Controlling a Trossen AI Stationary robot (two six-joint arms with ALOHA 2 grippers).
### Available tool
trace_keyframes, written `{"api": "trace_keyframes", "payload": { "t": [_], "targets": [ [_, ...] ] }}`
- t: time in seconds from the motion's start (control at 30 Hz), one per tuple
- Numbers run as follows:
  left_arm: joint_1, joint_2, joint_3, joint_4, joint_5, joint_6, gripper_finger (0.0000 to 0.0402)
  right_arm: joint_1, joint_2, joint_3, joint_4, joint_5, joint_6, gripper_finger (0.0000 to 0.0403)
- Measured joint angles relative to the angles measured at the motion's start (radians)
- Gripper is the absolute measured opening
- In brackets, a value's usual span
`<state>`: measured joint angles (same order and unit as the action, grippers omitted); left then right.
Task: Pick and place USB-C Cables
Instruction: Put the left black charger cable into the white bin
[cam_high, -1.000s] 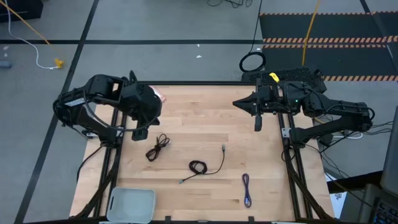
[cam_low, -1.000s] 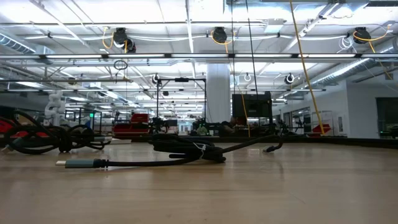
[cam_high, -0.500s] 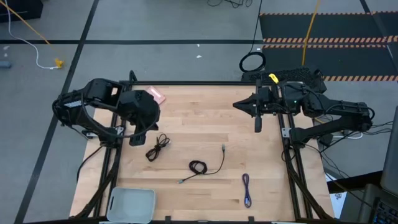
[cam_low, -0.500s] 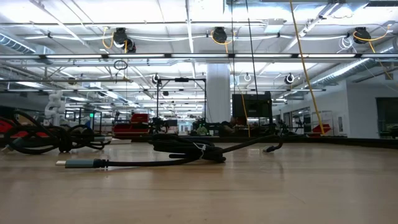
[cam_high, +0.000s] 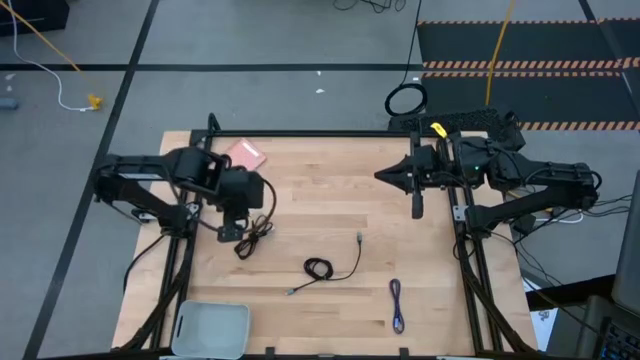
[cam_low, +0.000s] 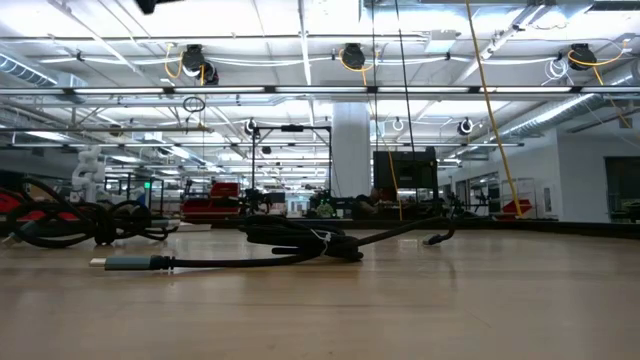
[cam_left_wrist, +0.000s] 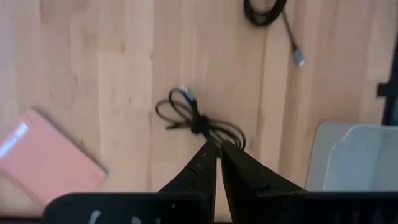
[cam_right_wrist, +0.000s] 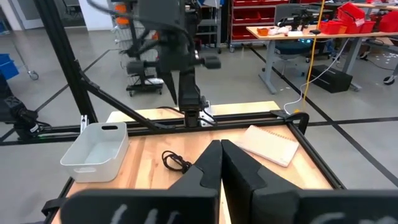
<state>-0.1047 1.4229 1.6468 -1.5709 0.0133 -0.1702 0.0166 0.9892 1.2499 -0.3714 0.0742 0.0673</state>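
Observation:
Three cables lie on the wooden table. A bundled black cable (cam_high: 253, 236) lies toward the left, a coiled black cable (cam_high: 322, 268) in the middle, and a short purple-blue cable (cam_high: 397, 304) toward the near right. My left gripper (cam_high: 232, 229) is high above the bundled black cable (cam_left_wrist: 196, 119), with its fingers shut and touching nothing that I can see. My right gripper (cam_high: 416, 205) waits shut at the table's far right, above the wood. In the low view the coiled cable (cam_low: 300, 240) and the bundled cable (cam_low: 90, 222) rest flat on the table.
A pale grey bin (cam_high: 212, 328) stands at the near left corner. A pink flat card (cam_high: 245, 155) lies near the far left edge. The black frame rails (cam_high: 470, 280) run along both sides. Bare wood lies between the cables and the far edge.
My left arm has swung out from the far left corner toward the table's near side and lower, still moving toward the bundled black cable. The pink card it had covered now shows. The cables have not moved.

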Motion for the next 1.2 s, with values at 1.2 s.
{"api": "trace_keyframes", "payload": {
  "t": [1.2],
  "targets": [
    [0.039, -0.226, -0.614, 0.32, -0.069, -0.384, 0.0026, 0.0, 0.0, 0.0, -0.008, 0.002, 0.0, 0.0]
  ]
}}
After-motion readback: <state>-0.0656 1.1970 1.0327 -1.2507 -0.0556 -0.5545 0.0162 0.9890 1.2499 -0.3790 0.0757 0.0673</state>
